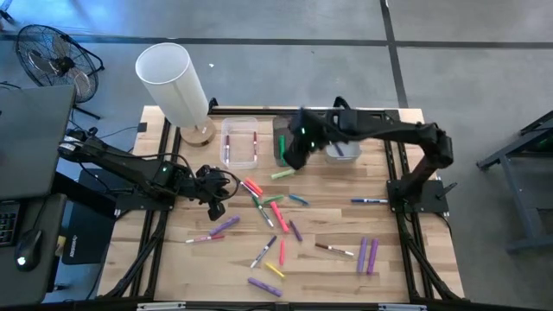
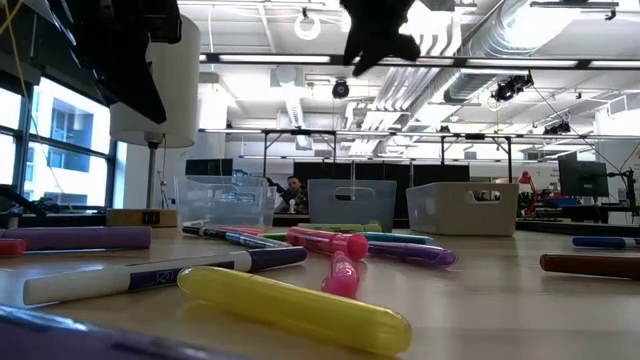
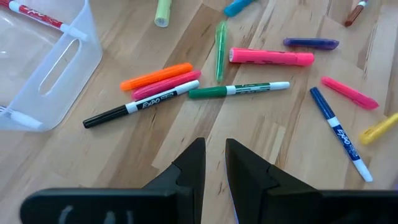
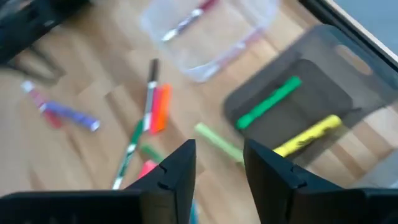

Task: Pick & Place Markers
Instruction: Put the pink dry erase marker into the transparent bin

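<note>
Markers scattered on the surface, both end effectors empty.
I see the right end effector (image 4: 217, 165) above the dark bin (image 1: 283, 138), fingers parted, gripping nothing; a green and a yellow marker lie in that bin. My left end effector (image 3: 214, 165), nearly closed and empty, hovers near the markers (image 1: 276, 212) mid-surface (image 1: 415, 259).

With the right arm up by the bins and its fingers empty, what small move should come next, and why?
Probably swing the right gripper away from the bins, toward the front right over the table. Its fingers are apart with nothing between them, and loose markers lie there.
</note>
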{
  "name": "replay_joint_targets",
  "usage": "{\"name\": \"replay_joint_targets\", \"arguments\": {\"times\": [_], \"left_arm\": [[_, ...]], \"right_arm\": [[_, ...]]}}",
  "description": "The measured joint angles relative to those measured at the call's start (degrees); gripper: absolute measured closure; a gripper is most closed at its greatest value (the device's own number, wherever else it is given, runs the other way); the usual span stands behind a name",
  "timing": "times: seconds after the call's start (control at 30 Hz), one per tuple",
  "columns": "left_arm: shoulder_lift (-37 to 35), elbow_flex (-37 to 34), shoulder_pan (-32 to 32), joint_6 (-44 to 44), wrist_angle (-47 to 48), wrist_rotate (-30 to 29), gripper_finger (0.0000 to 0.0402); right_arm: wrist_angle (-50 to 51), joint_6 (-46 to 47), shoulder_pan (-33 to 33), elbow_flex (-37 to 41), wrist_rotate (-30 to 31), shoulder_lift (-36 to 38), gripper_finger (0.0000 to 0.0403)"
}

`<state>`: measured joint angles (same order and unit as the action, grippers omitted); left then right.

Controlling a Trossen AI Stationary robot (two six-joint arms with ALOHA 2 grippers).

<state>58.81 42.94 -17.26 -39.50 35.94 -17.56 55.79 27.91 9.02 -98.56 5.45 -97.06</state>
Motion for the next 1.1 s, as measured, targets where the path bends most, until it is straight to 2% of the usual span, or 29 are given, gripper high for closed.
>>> {"name": "replay_joint_targets", "arguments": {"times": [0.2, 0.4, 0.5, 0.7, 0.8, 0.93, 1.1], "left_arm": [[0.0, 0.0, 0.0, 0.1, -0.01, -0.02, 0.0341], [0.0, 0.02, 0.0, 0.25, -0.12, 0.76, 0.0341], [0.0, 0.02, 0.0, 0.3, -0.16, 0.81, 0.0341], [0.0, 0.04, -0.06, 1.74, -5.13, 2.48, 0.0341], [0.02, 0.98, -0.84, 1.69, -6.93, 2.75, 0.0341], [3.88, 6.48, -2.92, 1.54, -4.19, 0.03, 0.0341], [12.61, 17.34, -5.55, 1.0, 7.76, -2.52, 0.0341]], "right_arm": [[2.2, 0.13, -10.24, 0.0, 9.01, 0.83, 0.0286], [7.14, 0.44, -18.39, 1.8, 12.63, 1.13, 0.0304], [2.79, 2.53, -21.0, 8.91, 12.13, 2.96, 0.0331], [-15.06, 11.38, -23.5, 28.92, 7.67, 9.83, 0.0394], [-22.39, 15.57, -24.54, 36.74, 6.19, 13.74, 0.0396], [-25.98, 18.71, -26.35, 43.71, 6.33, 18.91, 0.0394], [-25.81, 19.88, -28.69, 48.62, 6.42, 25.4, 0.04]]}}
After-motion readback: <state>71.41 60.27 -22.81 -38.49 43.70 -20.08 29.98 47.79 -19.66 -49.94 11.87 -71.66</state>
